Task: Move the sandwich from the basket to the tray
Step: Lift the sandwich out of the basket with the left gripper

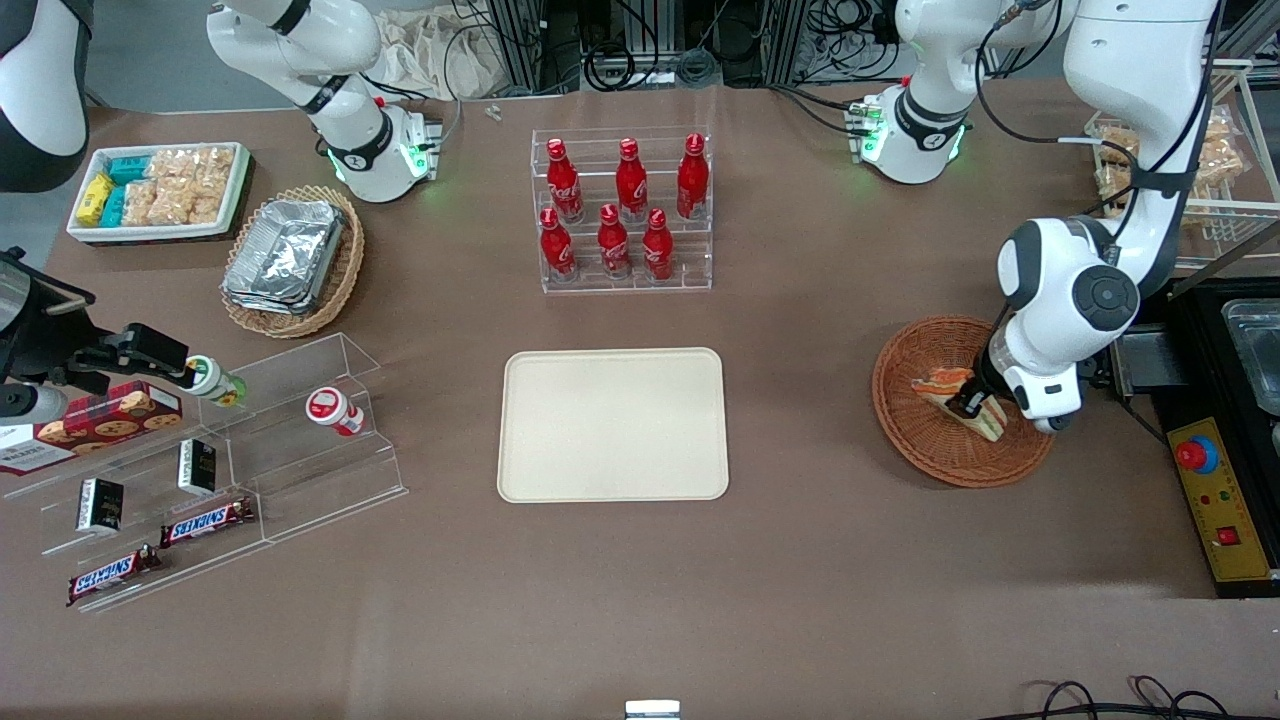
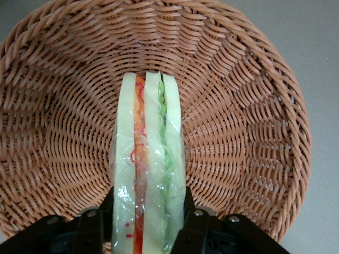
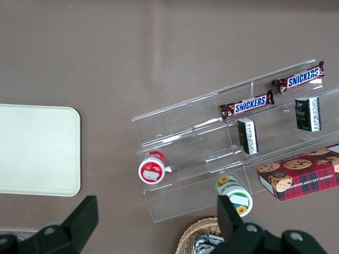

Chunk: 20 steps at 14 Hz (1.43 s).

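Toward the working arm's end of the bench, gripper low inside the basket. Fingers clamped on both bread faces of the sandwich, standing on edge in the wicker. Tray mid-bench, well apart.

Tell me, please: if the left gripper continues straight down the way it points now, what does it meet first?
The gripper already has its fingers on both sides of the sandwich. Going further down, it would probably press into the basket floor just beneath.
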Each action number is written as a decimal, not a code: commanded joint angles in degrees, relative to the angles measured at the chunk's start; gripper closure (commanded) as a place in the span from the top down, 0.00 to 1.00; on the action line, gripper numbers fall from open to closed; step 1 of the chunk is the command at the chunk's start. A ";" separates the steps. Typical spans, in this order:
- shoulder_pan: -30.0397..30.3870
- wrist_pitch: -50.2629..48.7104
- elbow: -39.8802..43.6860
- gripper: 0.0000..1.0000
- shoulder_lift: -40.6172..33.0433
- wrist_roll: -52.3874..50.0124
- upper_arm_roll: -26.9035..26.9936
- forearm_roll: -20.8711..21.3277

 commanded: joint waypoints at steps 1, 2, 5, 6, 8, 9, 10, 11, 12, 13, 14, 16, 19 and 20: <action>0.02 0.85 -1.10 0.26 -0.39 -0.23 -0.09 0.34; -0.07 -0.46 -0.75 0.19 -0.65 -0.14 -0.09 0.34; -0.07 -6.08 0.39 0.01 -3.98 3.89 -0.10 0.43; -0.07 -8.71 1.44 0.00 -5.12 4.69 -0.09 0.43; -0.07 -18.09 6.08 0.00 -6.88 5.83 -0.09 0.43; -0.07 -24.14 9.77 0.01 -7.68 7.58 -0.18 0.43; -0.07 -29.86 13.89 0.02 -8.38 8.38 -0.18 0.43; -0.24 -35.14 18.20 0.03 -8.82 9.43 -0.27 0.69; -0.33 -40.24 22.59 0.04 -8.91 11.44 -0.36 1.13; -0.50 -44.55 27.25 0.06 -8.83 14.42 -0.45 1.14; -0.85 -48.08 31.64 0.06 -8.56 17.85 -0.53 1.22; -1.21 -52.23 38.08 0.06 -8.21 22.09 -3.15 1.31; -1.30 -54.09 41.09 0.06 -8.21 21.93 -11.40 2.45; -1.30 -54.18 41.18 0.05 -8.12 21.32 -14.48 2.37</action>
